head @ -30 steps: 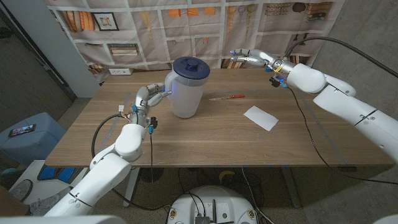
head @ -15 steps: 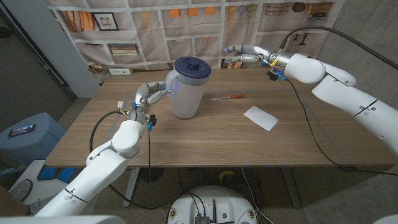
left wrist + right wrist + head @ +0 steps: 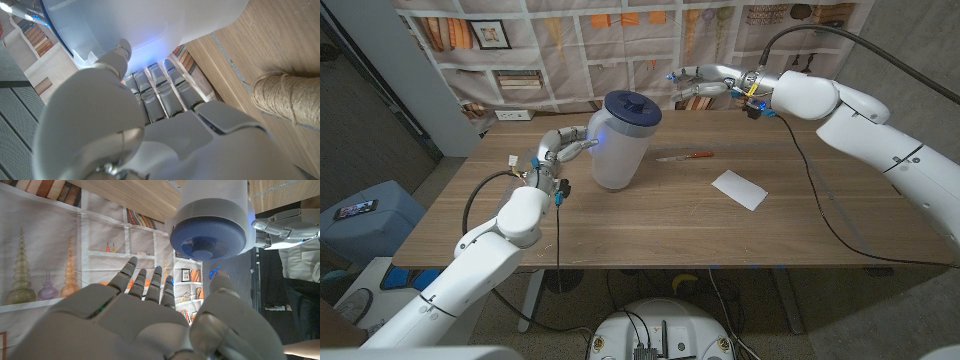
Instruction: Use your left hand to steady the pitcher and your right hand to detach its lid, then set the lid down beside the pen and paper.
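Blue lid (image 3: pixel 629 107) sits on the pitcher (image 3: pixel 617 150) at upper centre; left hand (image 3: pixel 563 148) grips its handle, right hand (image 3: pixel 703 81) hovers upper right, fingers spread, holding nothing.

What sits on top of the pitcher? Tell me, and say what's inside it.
A dark blue lid sits on the pitcher, closing its mouth; the right hand is apart from it. The lid and cloudy wall hide the inside, so any contents cannot be seen.
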